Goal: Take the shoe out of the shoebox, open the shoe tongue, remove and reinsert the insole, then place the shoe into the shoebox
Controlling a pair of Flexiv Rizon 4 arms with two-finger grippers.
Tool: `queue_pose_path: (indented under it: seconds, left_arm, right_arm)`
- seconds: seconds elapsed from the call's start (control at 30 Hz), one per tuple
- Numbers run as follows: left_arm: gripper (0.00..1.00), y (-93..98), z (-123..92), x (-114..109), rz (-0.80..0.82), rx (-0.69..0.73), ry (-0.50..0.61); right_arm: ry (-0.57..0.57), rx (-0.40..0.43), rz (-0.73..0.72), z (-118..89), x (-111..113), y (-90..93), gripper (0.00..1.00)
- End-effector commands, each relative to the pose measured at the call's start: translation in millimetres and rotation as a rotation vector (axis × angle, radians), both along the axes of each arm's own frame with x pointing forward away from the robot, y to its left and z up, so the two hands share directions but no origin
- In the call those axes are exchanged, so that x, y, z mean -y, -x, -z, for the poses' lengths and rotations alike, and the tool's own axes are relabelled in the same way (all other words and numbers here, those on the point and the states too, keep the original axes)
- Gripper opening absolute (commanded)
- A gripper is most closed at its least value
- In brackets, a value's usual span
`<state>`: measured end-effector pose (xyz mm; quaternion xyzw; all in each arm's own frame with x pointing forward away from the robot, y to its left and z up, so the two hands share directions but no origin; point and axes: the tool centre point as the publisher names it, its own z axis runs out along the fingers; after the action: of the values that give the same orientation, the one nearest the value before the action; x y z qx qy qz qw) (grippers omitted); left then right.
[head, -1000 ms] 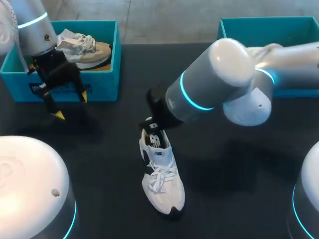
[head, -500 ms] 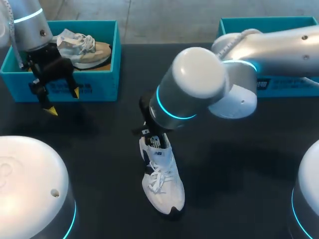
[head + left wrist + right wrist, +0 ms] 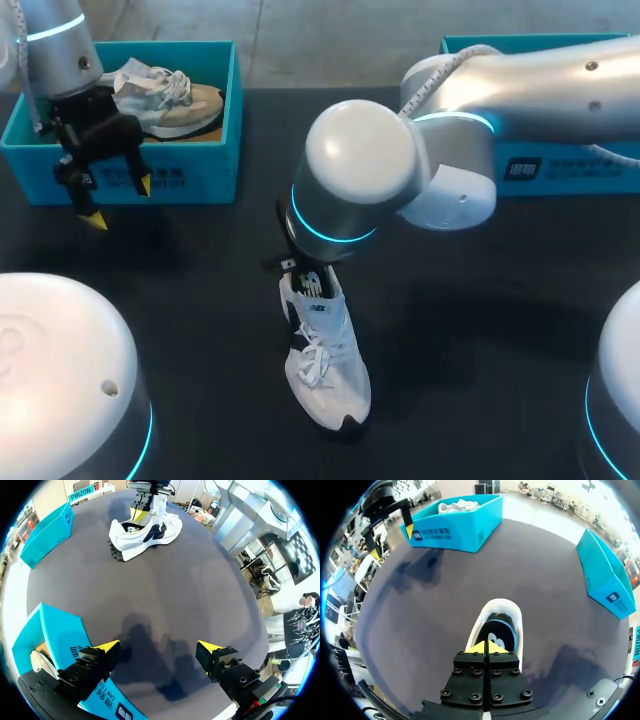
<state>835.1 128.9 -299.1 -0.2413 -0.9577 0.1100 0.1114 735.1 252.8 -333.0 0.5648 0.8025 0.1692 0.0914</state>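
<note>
— Where's the white shoe [image 3: 325, 355]?

— Out of both boxes, upright on its sole near the middle of the black table [image 3: 480, 350]. The toe points toward the robot and the heel away.

— And the right arm [image 3: 360, 170]?

— It comes in from the right, crosses past the middle and bends down over the heel end, so its wrist hides the fingers from above. In its own wrist view the right gripper [image 3: 486, 647] points into the shoe's opening. The fingers are pressed tip to tip with nothing showing between them, and the dark insole [image 3: 501, 630] lies just beneath.

— The left arm [image 3: 60, 50]?

— At the far left. The left gripper [image 3: 118, 203] hangs above the table just in front of the left shoebox [image 3: 215, 150], fingers spread wide and holding nothing. That box holds a beige-and-silver shoe [image 3: 170, 95].

— The other box?

— The right shoebox [image 3: 580, 170] sits at the far right, partly behind the right arm, well apart from the white shoe.
</note>
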Motion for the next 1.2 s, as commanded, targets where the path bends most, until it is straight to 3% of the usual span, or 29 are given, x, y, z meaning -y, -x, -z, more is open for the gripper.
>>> queue_pose_path:
  seconds: [0.03,1.2]
  left_arm:
    - [1.0,-0.1,0,0,0.001,0.0,-0.003]
    - [1.0,-0.1,0,0,0.001,0.0,-0.003]
  right_arm:
    - [0.004,0.001,0.007,4,-1,-3.0,0.0]
    - [0.117,-0.018,0.093,40,13,-25.3,0.0]
